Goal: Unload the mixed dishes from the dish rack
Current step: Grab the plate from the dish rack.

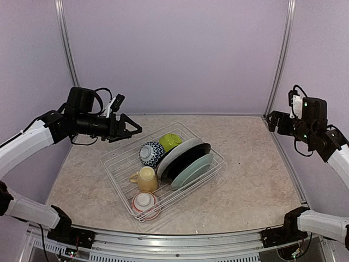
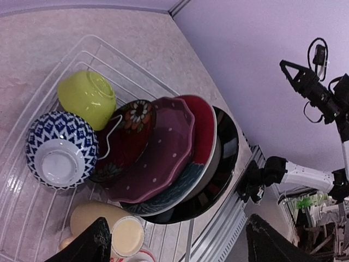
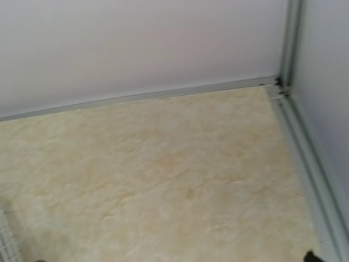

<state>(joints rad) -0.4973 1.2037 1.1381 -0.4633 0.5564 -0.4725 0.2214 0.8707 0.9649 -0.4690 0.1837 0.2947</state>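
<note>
White wire dish rack (image 1: 115,161) of glossy plates (image 1: 188,158) and round bowls (image 1: 151,153) lies below the open left end effector (image 1: 135,130); right end effector (image 1: 274,121): cannot tell.

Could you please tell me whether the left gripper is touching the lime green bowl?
Apart. In the left wrist view, the lime green bowl sits well beyond the left gripper, whose open fingers hold nothing.

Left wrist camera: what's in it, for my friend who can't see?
A white wire dish rack holds a black plate, a dark red plate and a pink dotted plate leaning, beside a lime green bowl, a blue-patterned bowl and a pale yellow mug. Two dark fingers stand apart below.
</note>
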